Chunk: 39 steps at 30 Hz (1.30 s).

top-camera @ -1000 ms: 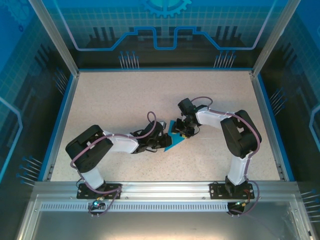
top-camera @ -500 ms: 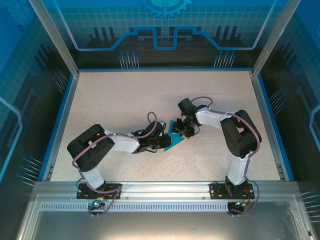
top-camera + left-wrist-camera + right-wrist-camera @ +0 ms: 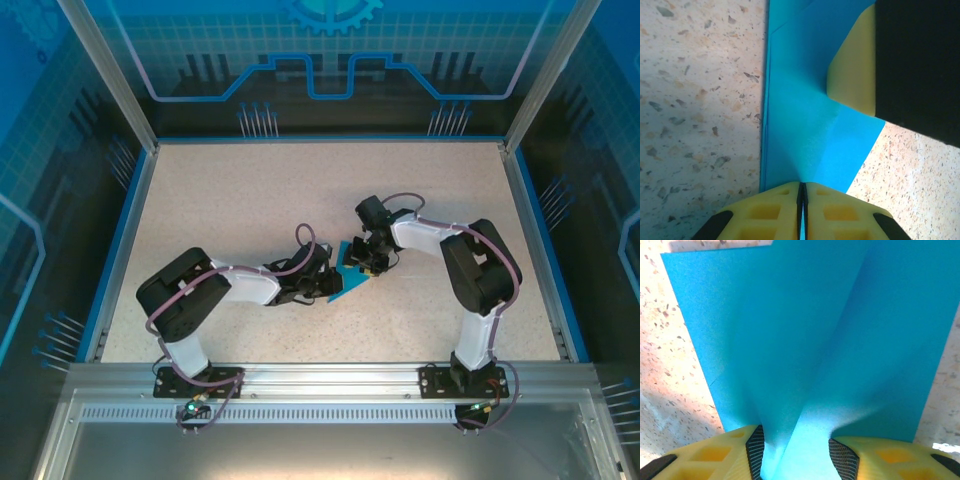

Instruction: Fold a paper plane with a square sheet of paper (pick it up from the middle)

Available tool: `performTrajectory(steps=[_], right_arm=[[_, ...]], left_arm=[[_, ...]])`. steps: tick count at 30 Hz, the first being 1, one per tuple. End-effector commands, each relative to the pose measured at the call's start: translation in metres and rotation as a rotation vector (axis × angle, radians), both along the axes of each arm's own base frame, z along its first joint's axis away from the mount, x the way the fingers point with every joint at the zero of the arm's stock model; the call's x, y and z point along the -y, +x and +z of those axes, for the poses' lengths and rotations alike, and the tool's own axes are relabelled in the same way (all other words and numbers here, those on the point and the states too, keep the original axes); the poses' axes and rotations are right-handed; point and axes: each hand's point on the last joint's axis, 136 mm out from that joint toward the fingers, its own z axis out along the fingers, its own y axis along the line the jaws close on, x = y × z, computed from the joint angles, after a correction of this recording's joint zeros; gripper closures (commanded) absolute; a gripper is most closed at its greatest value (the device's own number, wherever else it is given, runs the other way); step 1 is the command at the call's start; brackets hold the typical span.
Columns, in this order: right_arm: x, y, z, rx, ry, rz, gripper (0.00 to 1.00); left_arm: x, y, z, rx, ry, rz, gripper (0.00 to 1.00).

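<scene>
The square sheet of paper (image 3: 334, 289) is teal-blue and folded into layers, lying at the table's middle between both grippers. My left gripper (image 3: 322, 279) is shut on its edge; in the left wrist view the yellow pads (image 3: 780, 210) pinch the thin paper (image 3: 810, 115) at the gripper (image 3: 801, 189). My right gripper (image 3: 363, 262) is half open over the opposite side. In the right wrist view the paper (image 3: 805, 325) lies with a crease beneath the half-open gripper (image 3: 795, 447). One finger (image 3: 855, 65) of the right gripper rests on the paper in the left wrist view.
The speckled table (image 3: 220, 200) has a blue raised rim (image 3: 120, 250) and metal posts at its corners. Both arms reach inward from their bases (image 3: 200, 380) at the near edge, elbows out to the sides.
The left arm's elbow has crept slightly to the right. Both grippers and the paper look the same.
</scene>
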Motion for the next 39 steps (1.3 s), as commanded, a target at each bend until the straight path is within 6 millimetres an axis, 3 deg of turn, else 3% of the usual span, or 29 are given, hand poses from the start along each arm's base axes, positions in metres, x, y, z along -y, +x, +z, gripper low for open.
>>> performTrajectory(steps=[1,6,9,14,16,22,28,39], right_arm=[[0.092,-0.077,-0.1,-0.274,-0.43,0.003,0.52],[0.084,-0.071,-0.094,-0.252,-0.391,0.008,0.53],[0.071,-0.054,-0.076,-0.185,-0.323,0.024,0.52],[0.028,-0.016,-0.019,0.001,-0.105,0.111,0.52],[0.02,-0.007,0.004,0.069,-0.048,0.124,0.52],[0.002,0.002,0.05,0.216,0.139,0.196,0.53],[-0.012,0.001,0.054,0.242,0.222,0.257,0.61],[-0.017,0.004,0.028,0.181,0.195,0.26,0.62]], left_arm=[[-0.011,-0.001,-0.015,-0.041,0.07,0.027,0.86],[-0.014,-0.004,-0.019,-0.06,0.098,0.025,0.89],[-0.016,-0.006,-0.021,-0.073,0.111,0.023,0.9],[-0.02,-0.01,-0.028,-0.105,0.143,0.022,0.95],[-0.021,-0.011,-0.029,-0.113,0.159,0.02,0.96],[-0.023,-0.013,-0.032,-0.132,0.171,0.021,0.97],[-0.024,-0.014,-0.034,-0.143,0.18,0.022,0.98],[-0.022,-0.014,-0.033,-0.141,0.175,0.014,0.99]])
